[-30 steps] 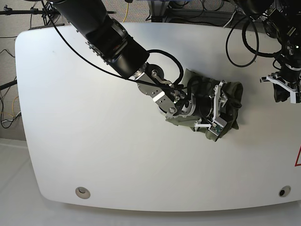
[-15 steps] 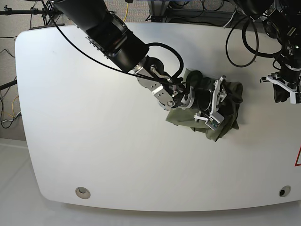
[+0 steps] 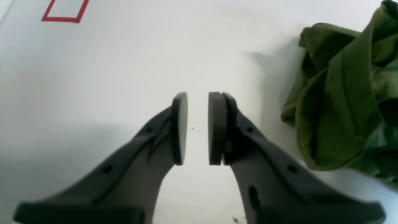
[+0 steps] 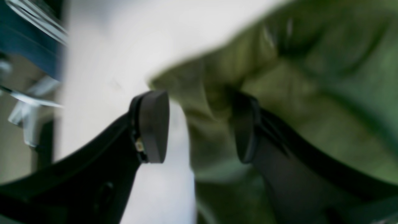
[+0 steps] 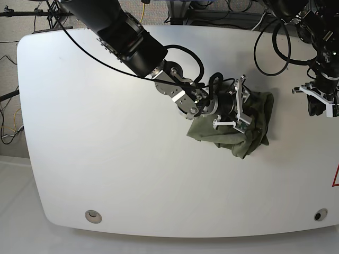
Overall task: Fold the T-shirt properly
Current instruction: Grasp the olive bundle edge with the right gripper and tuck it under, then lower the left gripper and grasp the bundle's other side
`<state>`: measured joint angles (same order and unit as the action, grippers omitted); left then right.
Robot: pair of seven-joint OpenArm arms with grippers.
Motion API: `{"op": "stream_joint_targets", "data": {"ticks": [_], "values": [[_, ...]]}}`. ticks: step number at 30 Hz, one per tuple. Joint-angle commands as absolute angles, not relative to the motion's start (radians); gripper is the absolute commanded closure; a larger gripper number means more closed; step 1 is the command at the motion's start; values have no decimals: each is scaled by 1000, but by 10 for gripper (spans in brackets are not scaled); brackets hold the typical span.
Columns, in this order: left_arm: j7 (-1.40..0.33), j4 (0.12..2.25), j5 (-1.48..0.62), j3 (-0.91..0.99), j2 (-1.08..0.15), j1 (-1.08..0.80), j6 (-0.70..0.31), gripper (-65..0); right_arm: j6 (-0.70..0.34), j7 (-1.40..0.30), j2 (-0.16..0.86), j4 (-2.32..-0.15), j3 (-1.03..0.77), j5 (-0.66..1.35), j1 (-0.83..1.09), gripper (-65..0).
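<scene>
**Olive shirt bunched mid-table, right arm over it**

On the smooth white table (image 5: 106, 159), the right arm's glossy black sleeve and bare metal wrist reach in from the base view's left. The right gripper (image 5: 238, 106) hangs over the T-shirt (image 5: 249, 140), its dark rounded pads spread apart; the wrist view, blurred, shows a ridge of soft olive cloth in the gap, and whether the pads touch it cannot be told. The shirt lies as a crumpled, creased heap right of the table's centre. Further right, the left gripper (image 3: 197, 127) hangs over bare table beside the cloth, its flat matte pads slightly parted, holding nothing.
</scene>
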<state>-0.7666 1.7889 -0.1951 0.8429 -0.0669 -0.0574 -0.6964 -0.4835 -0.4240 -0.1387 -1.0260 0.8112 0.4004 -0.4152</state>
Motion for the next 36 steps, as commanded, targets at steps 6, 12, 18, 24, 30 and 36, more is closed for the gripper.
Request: {"op": "stream_joint_targets", "data": {"ticks": [6, 12, 18, 24, 30, 36], "values": [[-740, 1807, -208, 819, -77, -48, -696, -104, -495, -371, -157, -1027, 897, 372, -424, -315], [-740, 1807, -208, 817, -77, -47, -696, -104, -495, -334, -157, -1009, 935, 372, -424, -315], [-740, 1807, -208, 817, -77, -45, -696, -104, -495, -274, -157, -1013, 937, 374, -426, -315], [-740, 1808, -209, 788, -77, -50, -696, -104, -495, -249, -157, -1059, 935, 374, -432, -315], [-742, 1816, -213, 713, -76, -51, -696, -102, -495, -259, -157, -1066, 918, 371, -476, -311], [-742, 1859, -213, 576, -58, -73, -696, -102, -495, -329, -157, -1067, 791, 363, -486, -309]]}}
